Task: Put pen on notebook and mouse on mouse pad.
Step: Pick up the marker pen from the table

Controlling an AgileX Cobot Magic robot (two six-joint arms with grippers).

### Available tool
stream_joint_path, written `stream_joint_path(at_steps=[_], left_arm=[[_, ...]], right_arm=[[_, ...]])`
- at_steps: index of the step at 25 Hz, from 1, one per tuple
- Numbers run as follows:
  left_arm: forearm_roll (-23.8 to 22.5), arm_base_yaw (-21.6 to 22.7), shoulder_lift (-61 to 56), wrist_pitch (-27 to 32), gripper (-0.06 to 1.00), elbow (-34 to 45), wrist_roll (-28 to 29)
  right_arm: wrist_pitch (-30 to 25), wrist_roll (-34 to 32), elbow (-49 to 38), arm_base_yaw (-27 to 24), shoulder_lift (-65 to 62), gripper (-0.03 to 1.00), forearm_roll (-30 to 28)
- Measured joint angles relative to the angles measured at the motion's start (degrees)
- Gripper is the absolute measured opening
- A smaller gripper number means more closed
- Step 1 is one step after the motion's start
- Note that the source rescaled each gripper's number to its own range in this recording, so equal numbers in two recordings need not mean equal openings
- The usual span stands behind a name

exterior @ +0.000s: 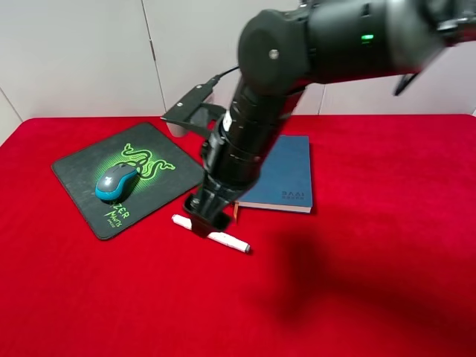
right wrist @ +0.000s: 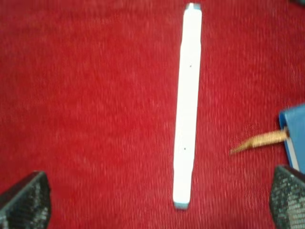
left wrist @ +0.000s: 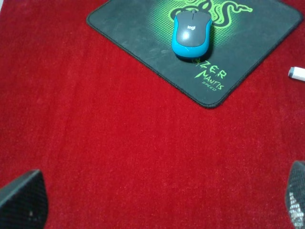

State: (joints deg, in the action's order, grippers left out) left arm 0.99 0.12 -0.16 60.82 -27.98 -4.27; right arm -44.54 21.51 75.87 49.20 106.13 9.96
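The white pen (exterior: 223, 239) lies on the red cloth just in front of the blue notebook (exterior: 288, 175). My right gripper (exterior: 204, 218) hangs low right over the pen, open, its fingertips (right wrist: 21, 202) wide on either side of the pen (right wrist: 187, 107). The notebook's corner (right wrist: 296, 136) and orange ribbon (right wrist: 259, 140) show beside it. The grey and teal mouse (exterior: 117, 182) rests on the black mouse pad (exterior: 82, 172) with the green logo. My left gripper is open above bare cloth, short of the mouse (left wrist: 191, 33) and pad (left wrist: 138, 28); only its fingertips (left wrist: 24, 202) show.
A red cloth (exterior: 372, 297) covers the whole table. A grey wall stands behind it. The right arm (exterior: 260, 126) reaches across the middle, hiding part of the notebook. One end of the pen (left wrist: 296, 73) shows at the edge of the left wrist view.
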Motion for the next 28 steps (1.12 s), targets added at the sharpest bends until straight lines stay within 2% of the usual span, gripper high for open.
stream_joint_path(at_steps=[8,19,28], left_arm=[[0.0,0.0,0.0,0.0,1.0,0.0,0.0],[-0.04,0.0,0.0,-0.04,1.0,0.0,0.0],[-0.04,0.0,0.0,-0.04,1.0,0.0,0.0]], right_arm=[[-0.36,0.0,6.75,0.0,7.31,1.0,0.56],[-0.73,0.04,7.61,0.0,13.34,1.0,0.67],[1.57,0.04,7.68,0.0,15.86,1.0,0.95]])
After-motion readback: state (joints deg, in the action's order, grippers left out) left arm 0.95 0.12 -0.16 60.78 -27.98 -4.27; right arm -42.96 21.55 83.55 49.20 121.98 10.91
